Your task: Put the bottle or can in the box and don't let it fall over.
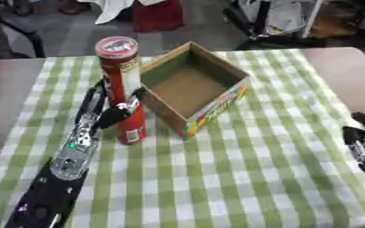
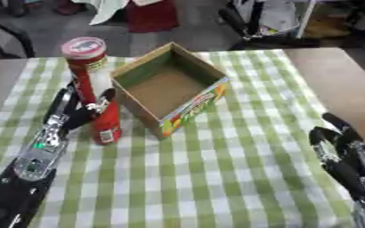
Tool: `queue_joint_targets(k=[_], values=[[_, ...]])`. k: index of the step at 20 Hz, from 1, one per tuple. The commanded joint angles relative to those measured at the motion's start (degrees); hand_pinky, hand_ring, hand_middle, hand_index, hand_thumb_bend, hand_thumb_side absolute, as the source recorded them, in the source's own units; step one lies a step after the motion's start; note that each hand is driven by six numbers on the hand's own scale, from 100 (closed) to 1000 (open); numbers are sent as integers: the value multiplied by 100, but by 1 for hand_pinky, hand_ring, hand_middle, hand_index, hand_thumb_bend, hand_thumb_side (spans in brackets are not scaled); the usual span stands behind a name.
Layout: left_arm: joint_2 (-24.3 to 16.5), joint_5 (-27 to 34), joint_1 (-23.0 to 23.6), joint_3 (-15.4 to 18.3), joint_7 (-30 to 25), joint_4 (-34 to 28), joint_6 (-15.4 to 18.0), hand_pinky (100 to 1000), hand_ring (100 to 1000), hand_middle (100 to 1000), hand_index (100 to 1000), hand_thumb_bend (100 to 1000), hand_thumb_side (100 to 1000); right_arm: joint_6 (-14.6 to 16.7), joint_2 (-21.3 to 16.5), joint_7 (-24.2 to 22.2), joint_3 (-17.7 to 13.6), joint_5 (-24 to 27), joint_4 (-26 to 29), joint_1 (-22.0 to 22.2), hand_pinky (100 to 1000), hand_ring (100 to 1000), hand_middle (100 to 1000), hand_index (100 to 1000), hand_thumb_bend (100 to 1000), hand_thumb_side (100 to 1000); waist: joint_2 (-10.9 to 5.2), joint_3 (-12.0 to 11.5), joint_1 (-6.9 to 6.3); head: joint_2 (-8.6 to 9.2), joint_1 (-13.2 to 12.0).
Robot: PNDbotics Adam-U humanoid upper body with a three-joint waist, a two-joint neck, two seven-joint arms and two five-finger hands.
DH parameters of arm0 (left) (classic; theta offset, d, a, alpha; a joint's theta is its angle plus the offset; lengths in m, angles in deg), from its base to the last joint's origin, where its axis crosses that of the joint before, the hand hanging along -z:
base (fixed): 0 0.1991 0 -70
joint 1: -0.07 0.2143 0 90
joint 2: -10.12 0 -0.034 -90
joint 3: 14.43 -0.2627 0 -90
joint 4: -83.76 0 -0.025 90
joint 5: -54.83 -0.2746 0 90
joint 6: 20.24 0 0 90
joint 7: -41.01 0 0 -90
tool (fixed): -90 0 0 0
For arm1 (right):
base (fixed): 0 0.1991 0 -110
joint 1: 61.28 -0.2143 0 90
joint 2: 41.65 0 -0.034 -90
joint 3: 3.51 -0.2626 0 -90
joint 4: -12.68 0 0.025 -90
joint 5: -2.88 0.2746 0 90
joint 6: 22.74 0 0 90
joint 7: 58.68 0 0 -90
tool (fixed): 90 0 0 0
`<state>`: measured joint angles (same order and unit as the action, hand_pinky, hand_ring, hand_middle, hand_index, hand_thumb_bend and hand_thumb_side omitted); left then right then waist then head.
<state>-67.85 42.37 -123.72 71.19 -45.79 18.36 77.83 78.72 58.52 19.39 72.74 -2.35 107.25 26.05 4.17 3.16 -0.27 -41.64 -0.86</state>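
My left robot hand (image 1: 111, 113) grips the can (image 1: 123, 89), upright beside the box (image 1: 193, 84). Tall can: clipping the box wall could tip it. My right robot hand (image 2: 341, 147) idles, relaxed.

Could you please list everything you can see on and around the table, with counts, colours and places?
Tall can: one, red with a pale lid, standing upright on the cloth just left of the box, held.
Box: one, brown cardboard with a colourful printed side, open top, nothing visible inside, at the middle of the table's far half.
Tablecloth: one, green and white checks, covering most of the table.
Table: one, brown, bare at the left and right edges.
Clutter behind the table: dark, red and white shapes, too unclear to name.
Left hand: one, black and silver, fingers curled round the can's lower half.
Right hand: one, black, resting near the right edge, fingers relaxed.
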Motion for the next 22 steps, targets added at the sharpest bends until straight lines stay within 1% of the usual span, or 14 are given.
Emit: queue_joint_targets(k=[1,4,10,13,15,16,17,18,19,20,22], values=[[-23,173,-210,28,244,-73,18,1000,446,443,578,360,449,6,-67,-12,-9,34,55,-39,966,857,935,931,252,505,-87,18,13,73,-12],[-45,382,-442,54,344,-100,24,1000,450,447,581,356,446,9,-61,-27,9,39,50,-43,968,857,936,931,251,506,-84,55,23,80,-50],[-145,759,-1201,99,453,-91,89,1000,463,459,595,350,441,18,-40,-89,71,66,39,-69,971,857,937,932,251,506,-57,226,48,124,-178],[-120,801,-1623,28,467,193,143,1000,467,462,599,361,445,21,-21,-168,146,86,14,-99,972,857,938,932,250,506,-39,374,48,146,-307],[-91,766,-1831,12,497,479,202,1000,495,486,628,387,450,24,-10,-219,190,105,-2,-119,973,857,938,932,249,506,-18,484,46,173,-384],[-68,753,-1911,26,550,634,246,1000,515,504,650,419,405,25,-7,-241,208,116,-10,-128,973,857,938,932,249,506,-6,539,47,188,-414],[-39,740,-1982,49,632,801,288,1000,520,509,656,410,459,26,-4,-262,227,128,-20,-139,973,857,938,932,249,506,11,603,47,209,-446],[-16,715,-2039,64,728,962,336,1000,533,521,667,430,468,25,-2,-282,242,142,-33,-149,973,857,939,932,249,505,27,659,45,225,-474],[10,674,-2086,69,838,1116,380,1000,560,542,686,490,489,22,2,-301,257,159,-50,-157,973,857,938,932,248,506,44,721,41,242,-505],[36,620,-2118,60,938,1238,431,1000,600,571,711,528,508,19,6,-316,268,175,-65,-163,974,856,938,932,245,506,58,771,37,256,-529],[64,419,-2153,5,1052,1389,527,1000,769,695,791,663,572,19,12,-339,278,199,-81,-177,974,856,938,932,245,506,80,849,32,271,-557]])
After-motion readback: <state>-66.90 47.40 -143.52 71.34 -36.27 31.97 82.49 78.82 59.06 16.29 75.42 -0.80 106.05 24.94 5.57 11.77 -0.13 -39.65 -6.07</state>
